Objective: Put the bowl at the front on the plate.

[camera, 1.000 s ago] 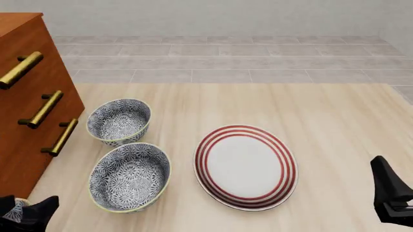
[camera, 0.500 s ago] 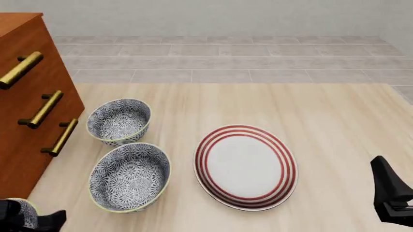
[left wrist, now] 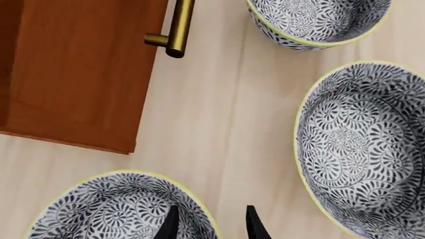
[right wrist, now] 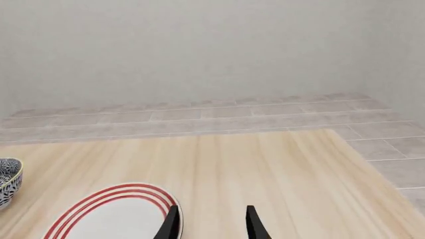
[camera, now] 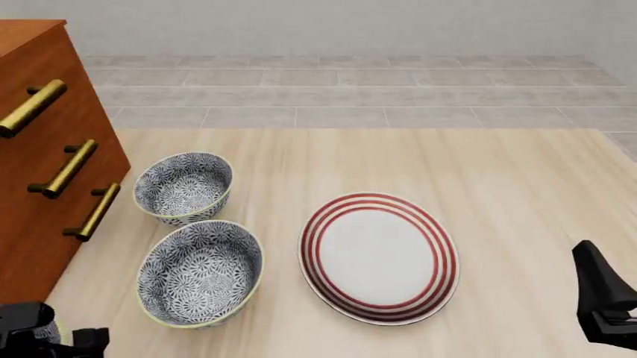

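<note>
The bowl at the front (left wrist: 113, 211), white with a dense dark-blue pattern and a yellow-green rim, fills the near part of the left wrist view. My left gripper (left wrist: 211, 226) is open and straddles its rim, one finger inside the bowl and one outside. In the front view that gripper (camera: 45, 335) covers the bowl at the table's front left corner. The red-ringed white plate (camera: 378, 257) lies mid-table, bare. My right gripper (right wrist: 211, 226) is open and holds nothing, at the front right (camera: 602, 298) beside the plate's edge (right wrist: 109, 214).
Two more patterned bowls stand behind the front one, the middle one (camera: 199, 272) (left wrist: 362, 149) and the far one (camera: 183, 186) (left wrist: 319, 20). A wooden drawer cabinet (camera: 40, 149) with brass handles (left wrist: 176, 27) stands close on the left.
My left gripper has shifted over the front bowl, which showed beside it in the front view earlier and is now covered. The right arm has barely moved.
</note>
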`<state>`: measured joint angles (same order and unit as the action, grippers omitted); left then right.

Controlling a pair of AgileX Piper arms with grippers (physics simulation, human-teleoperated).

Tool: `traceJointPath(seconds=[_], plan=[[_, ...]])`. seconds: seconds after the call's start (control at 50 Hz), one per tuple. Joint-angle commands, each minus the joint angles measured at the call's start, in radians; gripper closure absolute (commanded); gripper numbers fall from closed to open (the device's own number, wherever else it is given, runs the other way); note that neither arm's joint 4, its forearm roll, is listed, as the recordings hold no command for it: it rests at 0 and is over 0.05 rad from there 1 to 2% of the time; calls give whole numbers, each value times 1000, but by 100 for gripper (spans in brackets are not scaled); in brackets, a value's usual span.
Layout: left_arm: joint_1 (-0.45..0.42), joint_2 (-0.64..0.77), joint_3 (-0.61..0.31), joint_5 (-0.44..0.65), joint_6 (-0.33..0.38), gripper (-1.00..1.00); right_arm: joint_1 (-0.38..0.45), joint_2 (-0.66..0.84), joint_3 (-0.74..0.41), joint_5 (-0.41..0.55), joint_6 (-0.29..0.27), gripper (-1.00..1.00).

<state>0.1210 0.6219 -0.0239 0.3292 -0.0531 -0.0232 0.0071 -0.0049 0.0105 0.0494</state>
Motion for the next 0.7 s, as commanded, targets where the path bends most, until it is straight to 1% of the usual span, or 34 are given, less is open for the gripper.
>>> traceJointPath(seconds=[0.02, 0.08, 0.12, 0.14, 0.16, 0.18, 0.2, 0.28, 0.3, 0.42, 0.46, 0.54, 0.58, 0.64, 0.7], plan=[[45, 172, 24, -161, 14, -100, -1, 1, 3, -5, 1, -100], [38, 180, 24, -161, 5, -100, -2, 1, 4, -5, 2, -100], [47, 219, 24, -194, 13, -100, -2, 0, 4, -4, 1, -100], [58, 263, 24, -227, 17, -100, -2, 0, 4, -4, 1, -100], [90, 348, 24, -296, 61, 100, -3, 0, 4, -4, 1, -100], [114, 385, 24, -332, 93, 100, -3, 0, 4, -4, 1, -100], [110, 374, 24, -328, 85, 100, -4, 0, 4, -4, 2, -100], [137, 351, 24, -315, 111, 100, -5, 0, 4, -5, 2, -100], [150, 288, 24, -259, 120, 100, -5, 0, 4, -5, 2, -100], [161, 130, 21, -127, 134, 100, -6, -3, 4, -5, 4, -100], [148, 46, -6, -46, 128, 100, -5, -4, 3, -4, 4, -100], [154, -18, -50, 31, 132, 100, -5, -4, 2, -3, 5, -100], [146, -45, -67, 63, 129, 100, -5, -5, 2, -3, 5, -100], [123, -105, -116, 135, 118, 100, -6, -5, 0, -1, 4, -100], [112, -127, -143, 169, 115, 100, -7, -5, -2, 2, 4, -100]])
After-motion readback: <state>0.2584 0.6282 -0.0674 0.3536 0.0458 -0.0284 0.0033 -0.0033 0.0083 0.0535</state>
